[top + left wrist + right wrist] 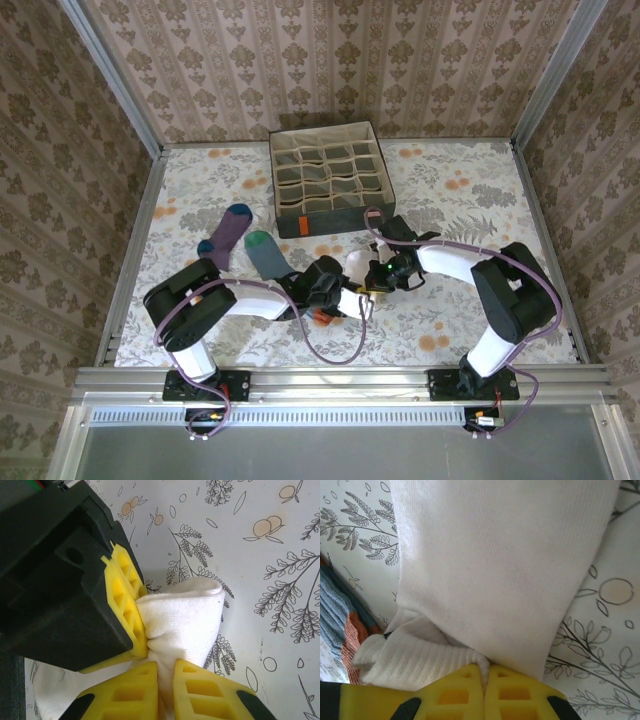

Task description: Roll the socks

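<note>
A white sock [357, 266] lies bunched on the floral cloth between my two grippers. My left gripper [165, 669] is slightly open around a fold of this white sock [186, 614]. The right gripper's yellow fingers [126, 597] press into the same fold from the right. My right gripper [485, 672] is shut on a thin ridge of the white sock [505, 565] near its ribbed cuff. A grey-blue striped sock [270, 258] with an orange part [351, 637] lies just left of them. A purple sock [230, 236] with a blue toe lies further left.
A grey fabric box [325, 180] with many compartments stands at the back centre, close behind the right arm. Both arms meet at the table's middle, with cables looping over the cloth [470, 200] in front. Patterned walls close in the table.
</note>
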You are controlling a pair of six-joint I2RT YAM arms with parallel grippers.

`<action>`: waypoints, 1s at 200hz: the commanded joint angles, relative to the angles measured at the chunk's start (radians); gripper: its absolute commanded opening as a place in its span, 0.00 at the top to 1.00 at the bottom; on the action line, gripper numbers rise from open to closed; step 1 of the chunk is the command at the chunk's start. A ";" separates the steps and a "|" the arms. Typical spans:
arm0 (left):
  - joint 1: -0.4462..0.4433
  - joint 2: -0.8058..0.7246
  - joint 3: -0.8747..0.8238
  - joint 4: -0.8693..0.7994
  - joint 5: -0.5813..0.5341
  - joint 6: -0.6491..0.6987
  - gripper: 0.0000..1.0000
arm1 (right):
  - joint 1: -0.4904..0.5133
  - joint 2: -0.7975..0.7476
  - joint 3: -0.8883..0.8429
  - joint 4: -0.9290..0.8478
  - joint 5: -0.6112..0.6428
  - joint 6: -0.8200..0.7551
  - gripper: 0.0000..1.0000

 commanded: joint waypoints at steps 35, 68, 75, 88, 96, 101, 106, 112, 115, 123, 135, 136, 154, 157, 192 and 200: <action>0.017 0.025 -0.045 -0.083 -0.001 -0.023 0.66 | 0.000 0.016 -0.056 -0.087 -0.034 0.023 0.98; 0.016 0.038 -0.044 -0.110 -0.036 -0.013 0.57 | 0.000 0.011 -0.041 -0.094 -0.050 0.007 0.94; 0.016 0.050 -0.030 -0.132 -0.045 -0.010 0.59 | 0.000 0.011 -0.036 -0.100 -0.054 -0.001 0.92; 0.015 0.068 -0.001 -0.176 -0.057 -0.004 0.69 | -0.001 0.006 -0.027 -0.112 -0.064 -0.013 0.86; 0.015 0.069 0.009 -0.194 -0.057 -0.003 0.77 | -0.001 -0.004 -0.019 -0.130 -0.059 -0.019 0.84; 0.015 0.068 0.011 -0.198 -0.057 -0.002 0.82 | -0.006 -0.014 -0.011 -0.145 -0.053 -0.023 0.82; 0.015 0.065 0.010 -0.198 -0.057 -0.001 0.87 | -0.012 -0.027 -0.003 -0.151 -0.049 -0.025 0.80; 0.014 0.061 0.006 -0.198 -0.059 -0.001 0.92 | -0.021 -0.045 0.006 -0.180 -0.049 -0.027 0.78; 0.015 0.059 0.004 -0.198 -0.059 -0.002 0.95 | -0.026 -0.054 0.012 -0.187 -0.050 -0.029 0.76; 0.016 0.057 -0.002 -0.196 -0.060 0.001 1.00 | -0.042 -0.078 0.031 -0.204 -0.048 -0.035 0.72; 0.015 0.055 -0.009 -0.192 -0.063 0.005 1.00 | -0.061 -0.098 0.065 -0.230 -0.042 -0.048 0.63; 0.016 0.055 -0.010 -0.193 -0.062 0.005 1.00 | -0.062 -0.099 0.068 -0.232 -0.040 -0.049 0.63; 0.016 0.056 -0.016 -0.181 -0.059 0.002 1.00 | -0.070 -0.087 0.129 -0.265 -0.020 -0.076 0.60; 0.015 0.057 -0.016 -0.179 -0.058 0.001 1.00 | -0.070 -0.081 0.136 -0.265 -0.019 -0.078 0.60; 0.015 0.045 -0.022 -0.171 -0.046 -0.033 1.00 | -0.048 0.031 0.176 -0.185 -0.023 -0.073 0.69; 0.016 0.038 -0.025 -0.171 -0.038 -0.045 1.00 | -0.038 0.062 0.188 -0.170 -0.010 -0.074 0.70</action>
